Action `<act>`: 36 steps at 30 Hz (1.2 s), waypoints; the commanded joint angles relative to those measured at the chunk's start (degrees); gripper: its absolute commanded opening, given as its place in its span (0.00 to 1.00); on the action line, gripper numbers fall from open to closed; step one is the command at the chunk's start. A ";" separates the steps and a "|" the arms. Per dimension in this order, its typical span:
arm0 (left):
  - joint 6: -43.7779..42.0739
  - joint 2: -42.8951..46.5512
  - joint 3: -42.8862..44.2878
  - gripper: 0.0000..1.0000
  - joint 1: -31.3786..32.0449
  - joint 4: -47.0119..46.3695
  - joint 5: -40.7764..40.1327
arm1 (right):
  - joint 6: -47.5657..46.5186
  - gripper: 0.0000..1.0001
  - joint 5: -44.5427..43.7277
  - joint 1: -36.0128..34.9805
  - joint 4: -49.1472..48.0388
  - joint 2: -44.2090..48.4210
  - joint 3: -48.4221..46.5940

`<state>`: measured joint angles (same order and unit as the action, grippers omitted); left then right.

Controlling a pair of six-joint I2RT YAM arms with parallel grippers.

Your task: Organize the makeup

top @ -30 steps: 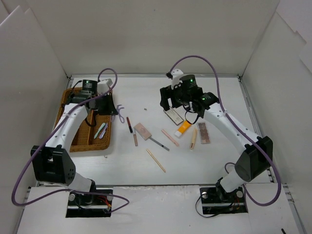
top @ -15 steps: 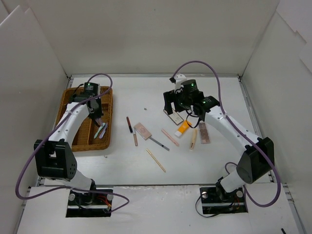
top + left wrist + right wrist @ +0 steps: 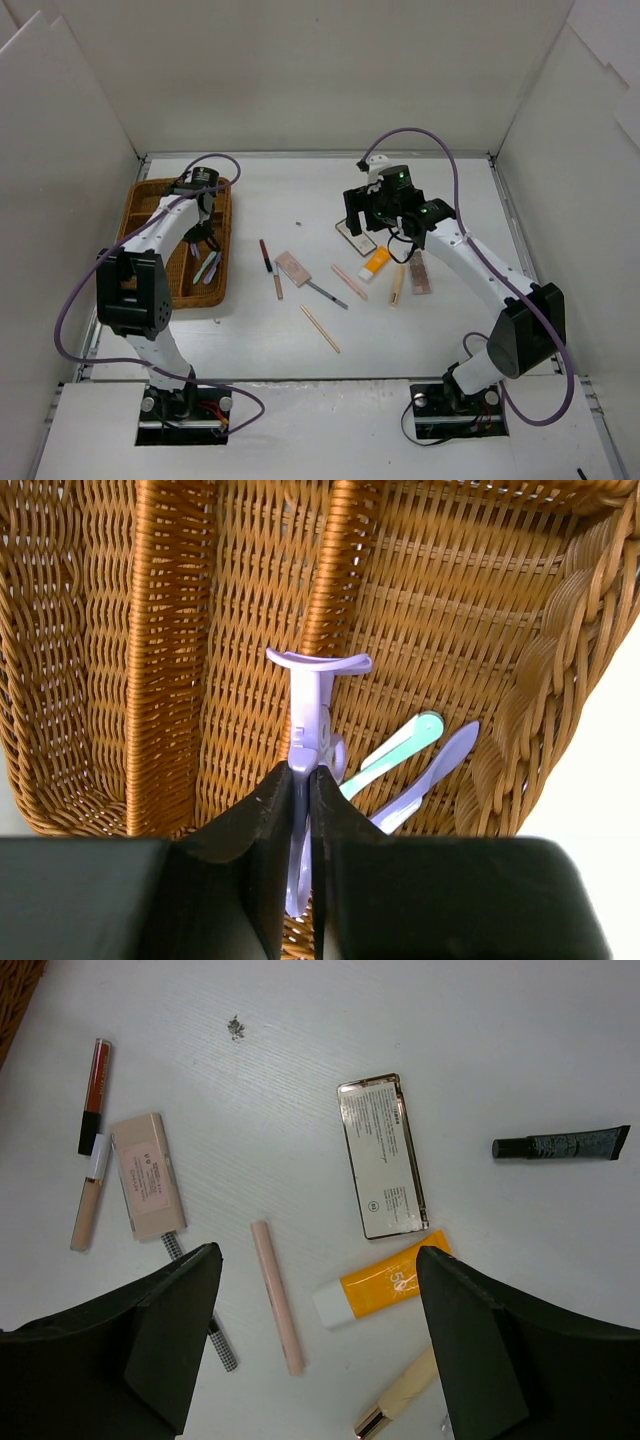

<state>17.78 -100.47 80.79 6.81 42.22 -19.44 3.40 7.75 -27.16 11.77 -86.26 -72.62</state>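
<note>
Left gripper (image 3: 303, 780): pinched tight on the stem of a purple eyelash curler (image 3: 312, 710), with no gap between the black fingers.
Purple eyelash curler: it points away from the fingers into the tray, its curved head lined up with a woven divider; I can't tell whether it touches the weave.
Brown wicker divided tray (image 3: 160, 630): at the table's left side, under the left gripper.
In the tray: a mint-green stick (image 3: 395, 755) and a lilac stick (image 3: 440, 765) lie side by side in the section beside the curler.
Right gripper (image 3: 318, 1270): spread wide, holding nothing, hanging above the table.
Below it: an orange tube with a white cap (image 3: 380, 1290), and just beyond that a copper-edged rectangular makeup case.
Beside those: a pale pink stick (image 3: 277, 1295) and a cream tube with a gold end (image 3: 400, 1400).
Further left: a flat pink compact (image 3: 147, 1175), a red lip gloss (image 3: 93, 1090) and a beige concealer (image 3: 88, 1205).
Far right: a black tube (image 3: 560, 1145), well apart.
White table (image 3: 300, 190): a long brown eyeshadow palette (image 3: 418, 272) and a wooden stick (image 3: 320, 328) also lie on it.
</note>
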 commanded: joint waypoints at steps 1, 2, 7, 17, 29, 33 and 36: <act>1.12 -0.08 3.23 0.09 1.19 0.67 -4.29 | 0.12 0.76 -0.72 0.70 -2.01 2.76 0.02; 1.03 -0.34 3.23 0.12 1.71 0.67 -4.20 | 0.03 0.76 -0.80 0.88 -2.01 2.59 -0.15; 0.94 0.71 2.88 0.37 2.86 0.32 -2.27 | 0.12 0.76 -0.63 1.05 -1.93 1.97 -0.77; 1.47 4.31 4.02 0.60 3.91 0.15 3.88 | 0.29 0.76 -0.10 1.32 -1.93 0.74 -2.00; 5.59 9.76 -4.67 0.64 -5.75 -3.19 7.30 | 0.21 0.76 0.95 1.23 -2.01 1.27 -0.95; 5.95 8.80 -5.56 0.63 -7.60 -4.33 12.05 | 0.29 0.76 1.57 1.23 -2.01 1.09 -0.59; 6.04 7.39 -5.21 0.60 -8.74 -4.69 14.16 | 0.29 0.76 1.57 1.40 -2.01 1.09 -0.51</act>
<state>22.81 -93.43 75.09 -1.63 39.86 -9.08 3.42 8.45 -26.22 11.79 -86.26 -72.60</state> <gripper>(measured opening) 0.609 0.761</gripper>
